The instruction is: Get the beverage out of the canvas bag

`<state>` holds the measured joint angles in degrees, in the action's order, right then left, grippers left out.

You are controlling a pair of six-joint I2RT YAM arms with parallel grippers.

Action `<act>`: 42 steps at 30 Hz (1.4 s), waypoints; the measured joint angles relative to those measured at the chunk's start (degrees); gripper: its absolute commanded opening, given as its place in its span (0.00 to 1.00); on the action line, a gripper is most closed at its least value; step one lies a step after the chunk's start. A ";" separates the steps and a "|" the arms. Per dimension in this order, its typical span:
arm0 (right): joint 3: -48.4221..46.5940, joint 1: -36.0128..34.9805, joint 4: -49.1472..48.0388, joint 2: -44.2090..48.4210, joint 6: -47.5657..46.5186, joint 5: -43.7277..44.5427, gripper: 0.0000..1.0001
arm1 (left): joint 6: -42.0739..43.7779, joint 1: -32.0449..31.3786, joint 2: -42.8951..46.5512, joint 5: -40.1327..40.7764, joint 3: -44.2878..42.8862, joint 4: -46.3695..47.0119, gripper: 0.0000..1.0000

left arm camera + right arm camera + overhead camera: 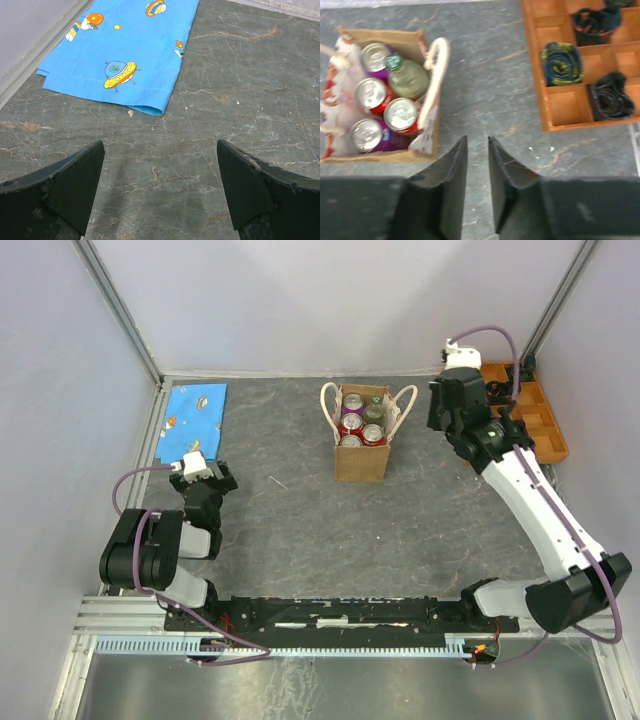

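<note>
Canvas bag sits upright mid-table, roughly 12 o'clock from the arm bases. Four cans and a green-capped bottle stand inside it (handles flopped out to either side). Right gripper hangs at the bag's 3 o'clock, between it and the orange tray, fingers pinched nearly together with just a sliver of gap, gripping nothing. Left gripper is spread wide and empty over bare table, blue cloth at its 11 o'clock.
</note>
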<state>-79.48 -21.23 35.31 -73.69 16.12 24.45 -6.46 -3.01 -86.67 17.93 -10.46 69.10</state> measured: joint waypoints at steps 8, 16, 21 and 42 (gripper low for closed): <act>-9.07 -8.57 -1.60 -14.03 -3.52 -4.09 0.03 | 0.00 -0.02 0.02 0.00 0.00 0.00 0.99; -14.43 -10.54 -0.35 -26.18 -4.98 -5.40 0.43 | 0.00 -0.02 0.00 0.02 0.00 0.00 0.99; -16.09 -10.54 0.79 -30.08 -5.07 -5.77 0.48 | 0.00 -0.02 0.02 0.02 0.00 0.00 0.99; -5.73 -14.60 2.69 -28.22 -2.89 -5.31 0.99 | 0.00 -0.04 0.02 0.04 0.00 0.00 0.99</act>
<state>-85.21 -35.83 38.00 -101.91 13.23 19.14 -6.46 -3.05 -86.65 17.98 -10.46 69.10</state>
